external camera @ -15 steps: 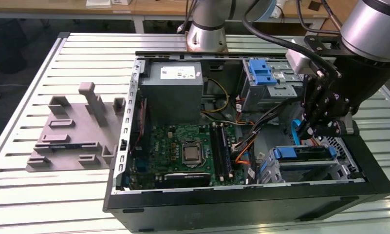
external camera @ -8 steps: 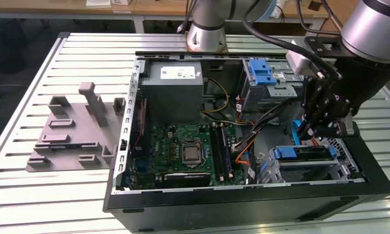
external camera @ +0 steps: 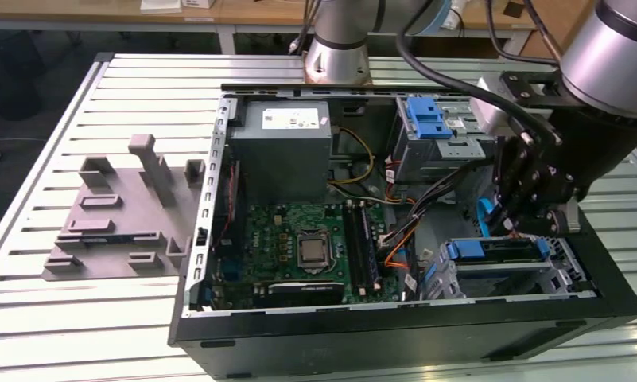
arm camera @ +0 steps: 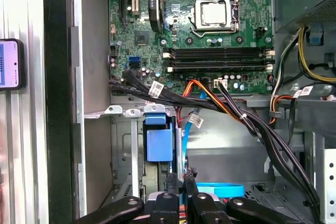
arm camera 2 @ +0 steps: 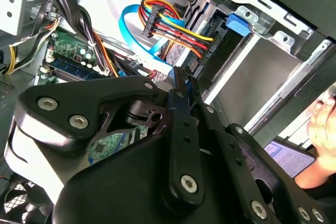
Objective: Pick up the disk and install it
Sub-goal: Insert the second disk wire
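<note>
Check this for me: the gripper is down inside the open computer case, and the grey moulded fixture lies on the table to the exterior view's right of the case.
One thing is wrong. The grey moulded fixture lies on the table to the exterior view's left of the computer case, not its right, as the exterior view shows. The rest holds: the gripper is down inside the open case.

disk (external camera: 501, 250): flat silver drive in a blue plastic bracket
pose: standing on edge, upright to the case floor
place: in the lower drive cage of the open computer case, at the exterior view's right
bracket: blue tab facing the motherboard side
</note>
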`<act>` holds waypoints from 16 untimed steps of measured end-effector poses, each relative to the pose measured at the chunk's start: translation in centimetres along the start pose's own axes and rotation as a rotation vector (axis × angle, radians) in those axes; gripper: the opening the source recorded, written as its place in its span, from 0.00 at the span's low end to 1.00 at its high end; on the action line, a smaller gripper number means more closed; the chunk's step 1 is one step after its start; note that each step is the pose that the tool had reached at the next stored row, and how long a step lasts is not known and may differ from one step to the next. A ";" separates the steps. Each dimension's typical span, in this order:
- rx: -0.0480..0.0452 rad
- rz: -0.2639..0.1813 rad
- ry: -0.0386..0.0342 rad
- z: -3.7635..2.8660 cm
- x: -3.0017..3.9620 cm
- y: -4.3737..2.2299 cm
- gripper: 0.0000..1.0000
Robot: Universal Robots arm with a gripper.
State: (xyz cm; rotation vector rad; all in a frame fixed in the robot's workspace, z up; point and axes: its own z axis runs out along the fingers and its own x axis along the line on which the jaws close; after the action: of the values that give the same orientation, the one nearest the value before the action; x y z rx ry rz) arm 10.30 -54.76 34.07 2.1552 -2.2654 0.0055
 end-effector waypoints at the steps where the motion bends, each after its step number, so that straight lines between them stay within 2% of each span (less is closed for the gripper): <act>1: 0.0000 -0.001 -0.0007 0.05 0.02 0.00 0.16; 12: 0.0001 -0.001 -0.0015 0.28 0.81 -0.22 0.16; 16: 0.0001 -0.001 -0.0016 0.31 0.91 -0.34 0.16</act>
State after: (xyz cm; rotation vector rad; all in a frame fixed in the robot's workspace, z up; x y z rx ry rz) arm 10.60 -55.69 33.77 2.1576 -2.2648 0.0038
